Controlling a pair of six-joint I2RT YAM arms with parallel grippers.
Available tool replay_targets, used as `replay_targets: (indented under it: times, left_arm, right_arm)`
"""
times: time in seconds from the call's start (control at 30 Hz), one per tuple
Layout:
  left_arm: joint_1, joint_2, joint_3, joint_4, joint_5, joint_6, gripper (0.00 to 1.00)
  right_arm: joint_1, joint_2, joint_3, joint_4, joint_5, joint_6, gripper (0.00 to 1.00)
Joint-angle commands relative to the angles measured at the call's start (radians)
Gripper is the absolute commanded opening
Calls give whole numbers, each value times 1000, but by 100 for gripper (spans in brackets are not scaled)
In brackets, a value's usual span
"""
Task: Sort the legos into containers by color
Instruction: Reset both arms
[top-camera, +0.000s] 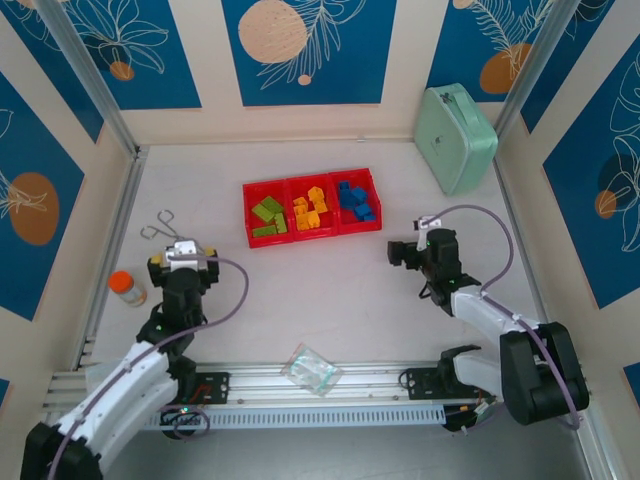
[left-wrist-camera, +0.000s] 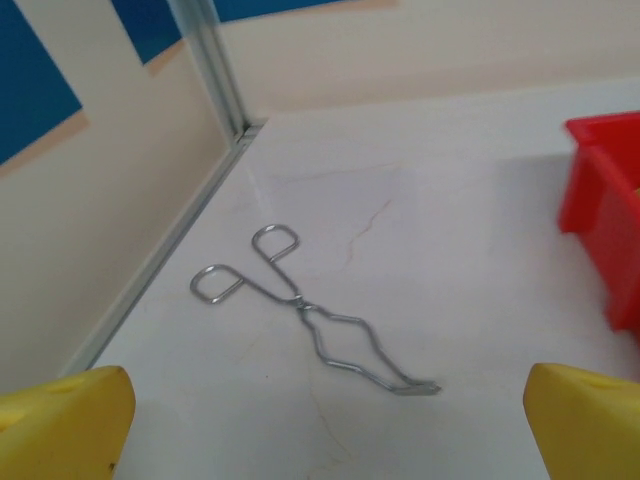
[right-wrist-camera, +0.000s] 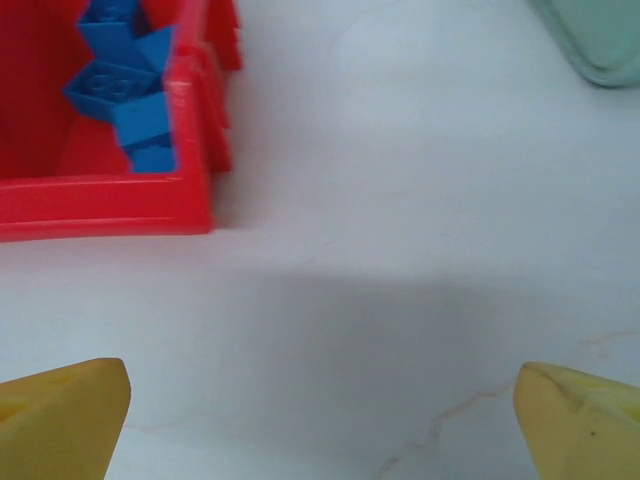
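The legos (top-camera: 310, 212) lie sorted by colour, both arms empty.
An orange-capped bottle (top-camera: 127, 288) stands at 8 o'clock and wire tongs (top-camera: 160, 225) lie at 11 o'clock of the left fingers (top-camera: 183, 260), which are spread wide on nothing. At the counter's (top-camera: 330, 300) 12 o'clock sit the containers (top-camera: 315, 238) — green bricks left, orange-yellow middle, blue right. The right fingers (top-camera: 399, 252), likewise spread, hang at the containers' 4 o'clock.

Your top camera looks steeply down from above the near edge over the whole white table (top-camera: 330, 290). Both wrist cameras sit low and close, facing across the tabletop. All three views share the row of shallow red plastic bins (top-camera: 312, 206).
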Motion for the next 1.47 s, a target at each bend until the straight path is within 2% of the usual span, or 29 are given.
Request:
replay_targets:
  times: [0.0,0.03,0.1,0.23,0.33,0.4,0.47,0.53,0.57,0.6,0.63,0.67,0.7,0.73,0.77,0.83,0.87,0.93,1.0,1.2,1.43]
  left_arm:
    - [107,179,-64,317,171,-18,99]
    - [141,262,-75,421,206,-14,99]
    - [172,372,-20,436,274,7,99]
    - [218,599,70,581,419,80,99]
    - [281,678,99,649,600,67,99]
    - [302,694,104,657,650,70,99]
    - [306,796,41,859,657,80,99]
    - [309,967,18,1143,672,81,99]
    - [317,923,27,1057,688,74,99]
    - [318,856,65,869,677,73,99]
    - [318,871,92,827,679,76,99]
    - [318,908,94,896,686,79,99]
    - [318,908,93,906,680,76,99]
    - [318,885,104,839,651,65,99]
    - [318,891,113,827,614,51,99]
    - [319,894,144,778,602,50,99]
    - [317,897,147,775,600,50,99]
    - [317,894,146,777,597,51,99]
    - [315,897,140,795,598,51,99]
    - [315,897,132,807,621,57,100]
    - [315,897,153,767,719,94,99]
  right_arm:
    - [-29,-24,-98,300,-67,-61,99]
    - [-33,-17,-111,353,-119,-71,99]
    - [-35,29,-76,347,-139,-86,99]
    - [-37,154,-21,415,-205,-152,99]
    - [-12,246,29,415,-280,-254,99]
    - [8,270,41,427,-218,-261,99]
    - [-24,261,27,443,-251,-234,99]
    - [-99,252,-10,501,-317,-164,99]
    - [-151,265,-31,544,-349,-116,99]
    - [-200,332,-70,678,-381,-60,99]
    - [-223,427,-94,875,-369,-7,99]
    - [-225,418,-94,872,-371,-7,99]
    - [-220,343,-44,659,-367,-34,99]
    - [-209,367,-14,626,-392,-54,99]
    - [-203,407,-12,697,-423,-57,99]
    - [-215,365,22,545,-384,-46,99]
    - [-217,393,13,617,-349,-16,99]
    - [-202,365,26,549,-213,11,99]
    - [-169,378,38,549,-139,-4,99]
    - [-171,375,42,530,-152,-7,99]
    - [-175,377,47,528,-162,-6,99]
